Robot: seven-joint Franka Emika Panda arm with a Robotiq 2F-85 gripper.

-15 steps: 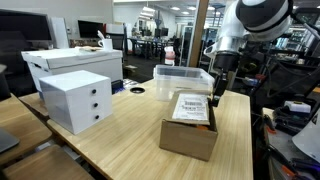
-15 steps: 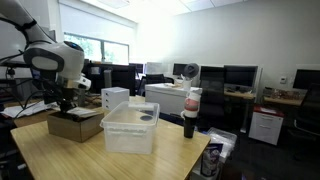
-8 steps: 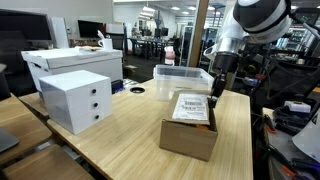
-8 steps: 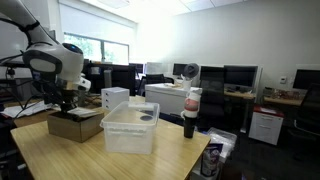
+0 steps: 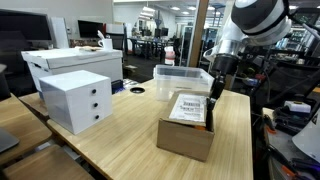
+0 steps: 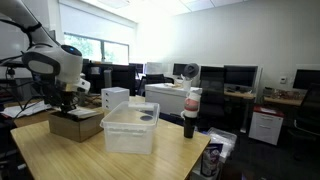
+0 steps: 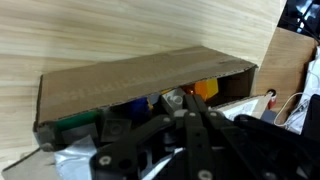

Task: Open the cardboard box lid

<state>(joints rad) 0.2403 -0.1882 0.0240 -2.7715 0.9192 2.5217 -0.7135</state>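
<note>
The brown cardboard box (image 5: 185,138) stands on the wooden table near its front edge, and also shows in the other exterior view (image 6: 75,124). Its lid flap with the white label (image 5: 190,107) is tilted up a little on the arm's side. My gripper (image 5: 211,100) hangs at that flap's far edge, fingers shut together; it also shows in the exterior view from across the room (image 6: 68,103). In the wrist view the shut fingers (image 7: 188,103) point into the gap under the flap, where coloured items (image 7: 205,90) show inside the box. No cardboard shows between the fingers.
A white drawer unit (image 5: 77,98) stands beside the box. A clear plastic bin (image 5: 182,78) without a lid is behind it, and appears nearer in the other exterior view (image 6: 130,128). A large white box (image 5: 70,62) sits further back. A dark bottle (image 6: 190,118) stands at the table edge.
The labelled flap has lifted slightly and the box has shifted a little to the left. The gripper has stayed at the flap's edge.
</note>
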